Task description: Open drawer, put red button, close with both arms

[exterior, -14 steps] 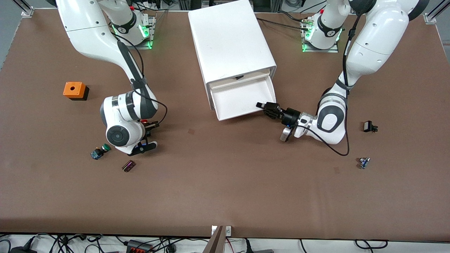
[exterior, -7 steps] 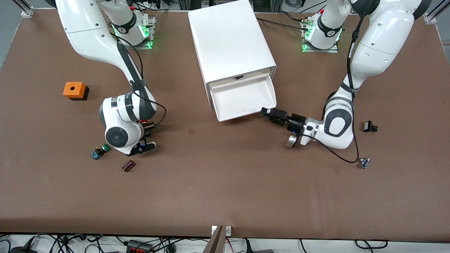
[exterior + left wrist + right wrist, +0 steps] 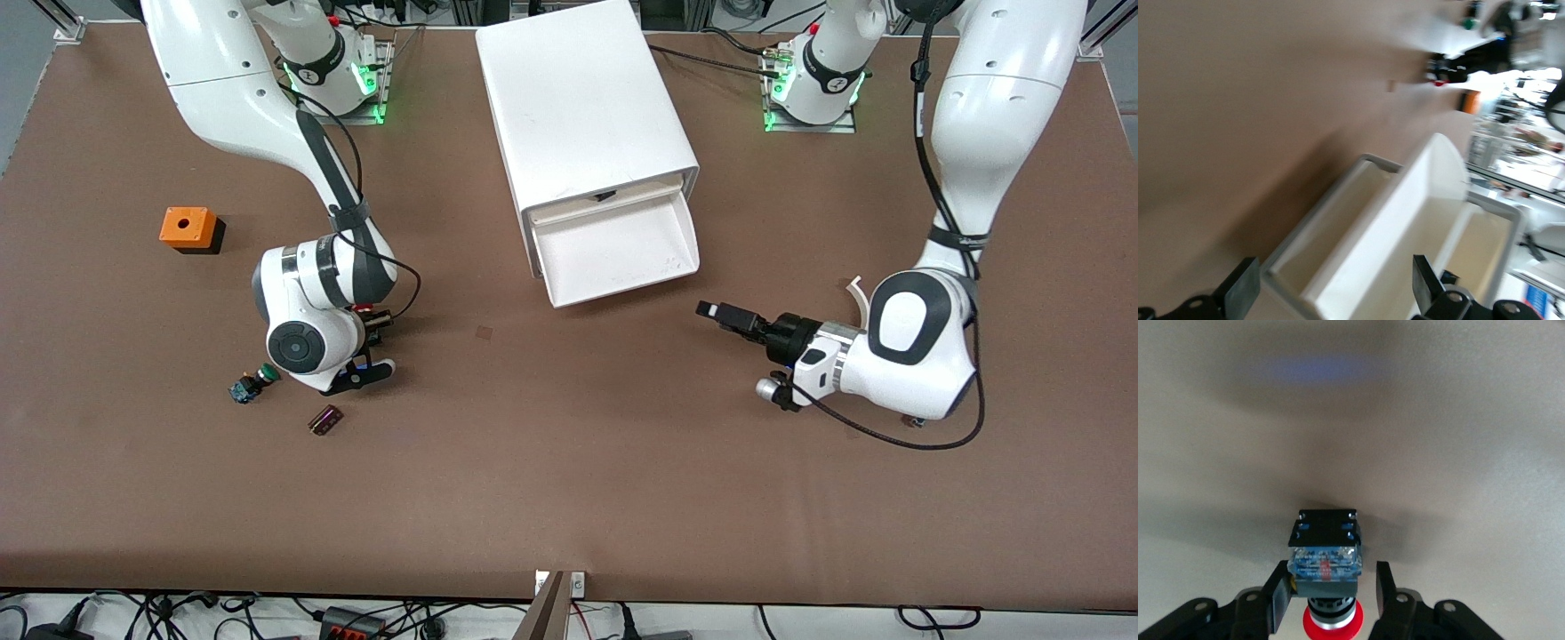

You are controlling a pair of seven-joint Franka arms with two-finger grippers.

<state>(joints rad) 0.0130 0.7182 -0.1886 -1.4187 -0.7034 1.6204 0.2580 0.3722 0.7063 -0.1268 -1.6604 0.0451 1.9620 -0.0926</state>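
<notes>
Pinching light, rigid red button [image 3: 1328, 570] at its body with right gripper [image 3: 1328, 590]; moving left gripper [image 3: 722, 314], spread, away from open drawer [image 3: 622, 284].

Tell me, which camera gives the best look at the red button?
The right wrist view. The red button fills the middle there, its red cap and black-and-blue body between the right hand's fingers. In the front view it is only a red speck under the right arm's wrist. The left wrist view shows a far, tiny red dot.
</notes>
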